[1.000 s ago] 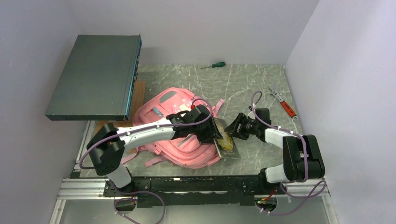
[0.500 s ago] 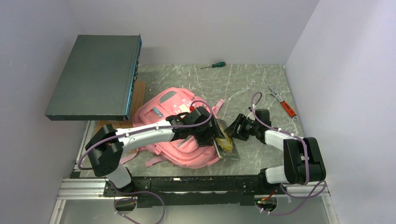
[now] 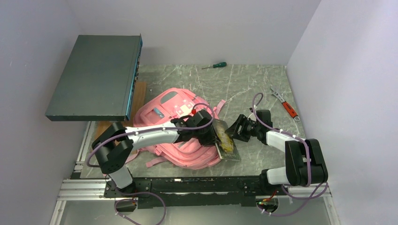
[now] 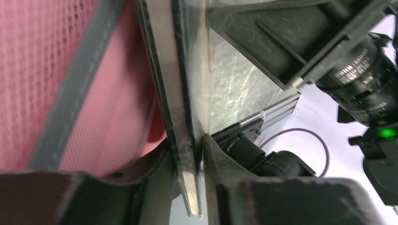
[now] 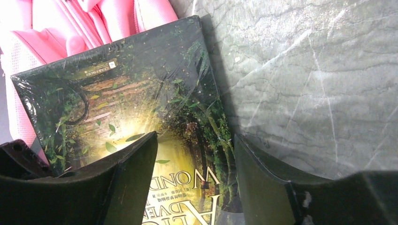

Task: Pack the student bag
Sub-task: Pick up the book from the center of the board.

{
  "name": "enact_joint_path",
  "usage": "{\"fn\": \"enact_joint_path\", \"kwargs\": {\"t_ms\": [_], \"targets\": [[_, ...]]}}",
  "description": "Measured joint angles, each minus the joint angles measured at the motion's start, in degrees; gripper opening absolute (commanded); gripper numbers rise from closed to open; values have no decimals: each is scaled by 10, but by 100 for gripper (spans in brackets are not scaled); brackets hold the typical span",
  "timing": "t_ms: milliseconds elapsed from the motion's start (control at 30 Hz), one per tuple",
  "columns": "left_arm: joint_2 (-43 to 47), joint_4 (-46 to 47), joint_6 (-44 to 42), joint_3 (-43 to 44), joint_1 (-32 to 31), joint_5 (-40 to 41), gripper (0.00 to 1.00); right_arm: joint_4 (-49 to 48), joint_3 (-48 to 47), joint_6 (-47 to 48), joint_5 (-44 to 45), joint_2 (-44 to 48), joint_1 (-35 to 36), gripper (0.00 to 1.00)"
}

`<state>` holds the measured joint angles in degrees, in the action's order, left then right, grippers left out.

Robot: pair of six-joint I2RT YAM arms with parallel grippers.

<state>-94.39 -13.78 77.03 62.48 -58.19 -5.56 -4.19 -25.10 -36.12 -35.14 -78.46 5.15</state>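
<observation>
Left wrist: left fingers [image 4: 220, 168] pinch book [image 4: 180, 131] edge beside student bag [image 4: 47, 70]; right fingers [image 5: 126, 183] spread above book.

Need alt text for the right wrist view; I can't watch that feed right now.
A shrink-wrapped book with a glowing forest cover lies partly over the pink student bag, next to bare grey marble table. The right gripper is open, one finger over the cover and the other over the table.

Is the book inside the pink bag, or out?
Out: nearly the whole cover of the book shows, leaning against the student bag, its edge pinched by the left gripper.
</observation>
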Motion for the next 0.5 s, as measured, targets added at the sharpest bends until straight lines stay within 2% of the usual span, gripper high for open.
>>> {"fn": "enact_joint_path", "kwargs": {"t_ms": [100,167,267,400,500], "targets": [[-10,26,-8,-11,12,-12,6,14,0,3,4,16,2,70],[-9,50,-9,-21,22,-25,0,18,0,6,7,25,2,72],[-7,88,-18,-39,37,-43,0,36,-5,15,13,32,3,81],[7,128,-47,-54,59,-43,0,148,-54,31,72,66,11,99],[30,175,-64,-63,100,-48,0,221,-96,35,143,160,15,99]]}}
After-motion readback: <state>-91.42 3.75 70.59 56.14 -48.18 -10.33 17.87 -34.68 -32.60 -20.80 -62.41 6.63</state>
